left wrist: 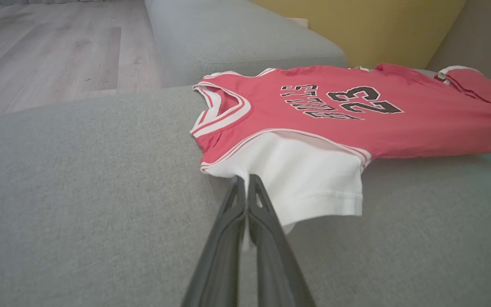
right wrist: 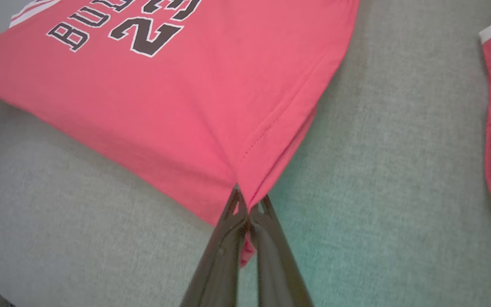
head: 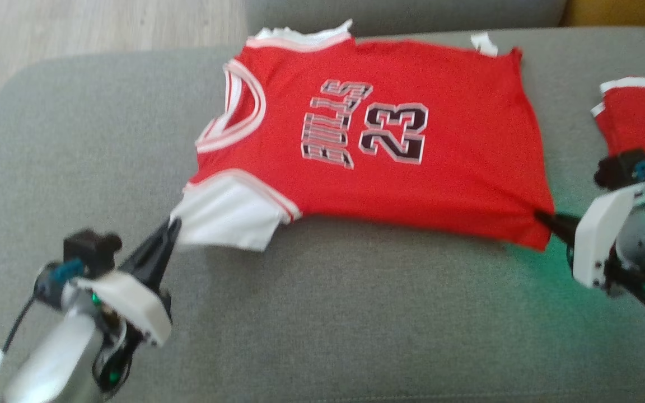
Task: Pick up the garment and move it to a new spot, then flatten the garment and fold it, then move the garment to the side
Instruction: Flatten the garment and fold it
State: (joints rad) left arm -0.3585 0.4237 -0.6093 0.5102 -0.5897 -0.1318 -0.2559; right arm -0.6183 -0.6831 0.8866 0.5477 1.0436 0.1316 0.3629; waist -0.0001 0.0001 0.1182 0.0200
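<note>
Left tool (left wrist: 245, 181) — fingers pinched together on the edge of the white sleeve (left wrist: 309, 179) of the red jersey (head: 389, 168). Right tool (right wrist: 249, 198) — likewise closed, clamped on the jersey's near hem corner, cloth drawn to a point at the tips. Jersey spread flat between the two, printed side up, lettering and "23" legible, collar toward the left. Beneath: grey sofa cushion (head: 328, 324), with a green glow (head: 524, 268) near the right tool. At far right, apart from the jersey, a second red garment (head: 644, 120). Beyond the sofa, pale wood floor (left wrist: 49, 55) and a yellow surface (left wrist: 356, 30).
</note>
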